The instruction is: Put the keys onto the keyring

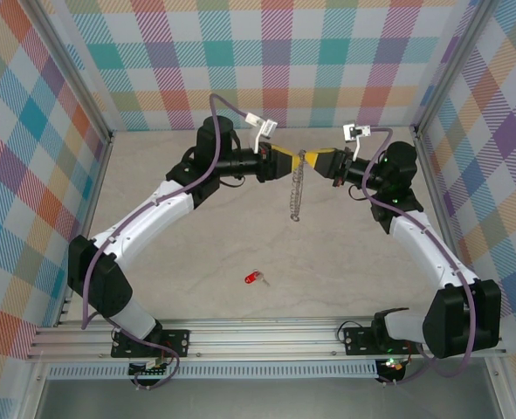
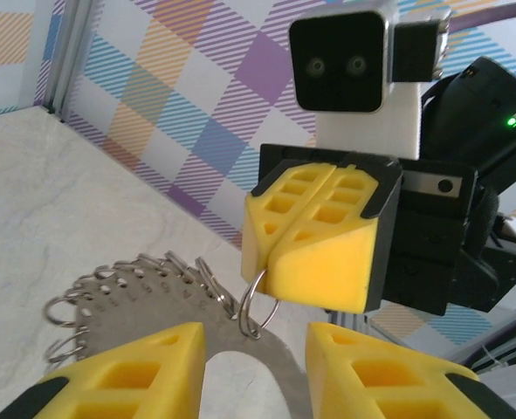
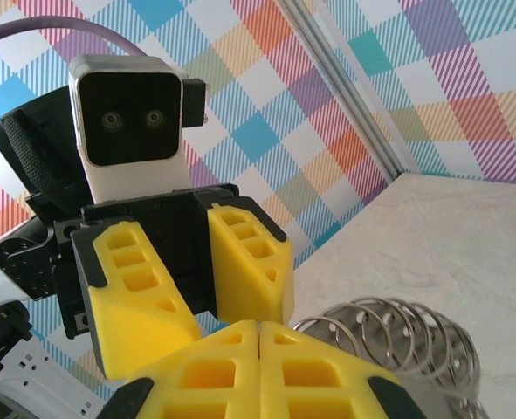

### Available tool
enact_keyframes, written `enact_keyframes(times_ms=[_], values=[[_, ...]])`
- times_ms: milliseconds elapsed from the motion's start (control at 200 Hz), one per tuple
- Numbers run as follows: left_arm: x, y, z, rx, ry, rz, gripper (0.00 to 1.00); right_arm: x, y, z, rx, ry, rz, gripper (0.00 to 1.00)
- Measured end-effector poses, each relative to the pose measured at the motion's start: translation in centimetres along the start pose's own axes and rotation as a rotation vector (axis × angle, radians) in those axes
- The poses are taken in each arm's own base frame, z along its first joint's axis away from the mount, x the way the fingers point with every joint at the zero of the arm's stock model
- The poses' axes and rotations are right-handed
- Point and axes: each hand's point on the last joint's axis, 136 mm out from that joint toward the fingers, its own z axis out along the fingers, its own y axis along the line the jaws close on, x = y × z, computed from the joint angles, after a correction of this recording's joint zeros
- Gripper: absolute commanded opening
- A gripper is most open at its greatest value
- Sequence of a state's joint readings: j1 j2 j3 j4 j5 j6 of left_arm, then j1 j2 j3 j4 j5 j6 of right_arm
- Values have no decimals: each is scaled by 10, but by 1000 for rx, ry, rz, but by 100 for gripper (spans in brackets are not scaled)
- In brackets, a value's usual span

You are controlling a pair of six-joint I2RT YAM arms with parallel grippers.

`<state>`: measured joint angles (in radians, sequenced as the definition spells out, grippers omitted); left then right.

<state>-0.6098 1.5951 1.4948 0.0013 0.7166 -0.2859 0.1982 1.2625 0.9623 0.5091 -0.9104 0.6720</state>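
Hands meet tip to tip above the far middle of the tabletop [image 1: 196, 253], the two arms reaching in from either side. The right hand [image 2: 306, 236] is fully closed, its yellow fingers pressed flat together, and it pinches one small split ring at the end of the keyring [image 1: 295, 194]. From that grip the keyring runs down the top view as a thin silver strand. In the wrist views it reads as a grey metal strip with a row of holes and a fan of wire rings along its edge.

The left hand [image 2: 256, 345] faces the right one from just beside it. Its fingers stand partway apart, one on each side of the pinched ring and the strip below it. Whether they touch the metal cannot be told, and nothing looks clamped between them.

The key [image 1: 255, 278], red-headed, lies flat on the tabletop, well apart from the keyring, nearer the arm bases and a little left of centre, with neither hand near it.
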Motion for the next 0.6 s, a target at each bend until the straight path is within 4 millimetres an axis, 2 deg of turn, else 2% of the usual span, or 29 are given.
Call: enact_keyframes(times_ms=[600], values=[[-4, -3, 4, 37, -16, -16, 31, 1, 1, 2, -11, -4, 12, 0]])
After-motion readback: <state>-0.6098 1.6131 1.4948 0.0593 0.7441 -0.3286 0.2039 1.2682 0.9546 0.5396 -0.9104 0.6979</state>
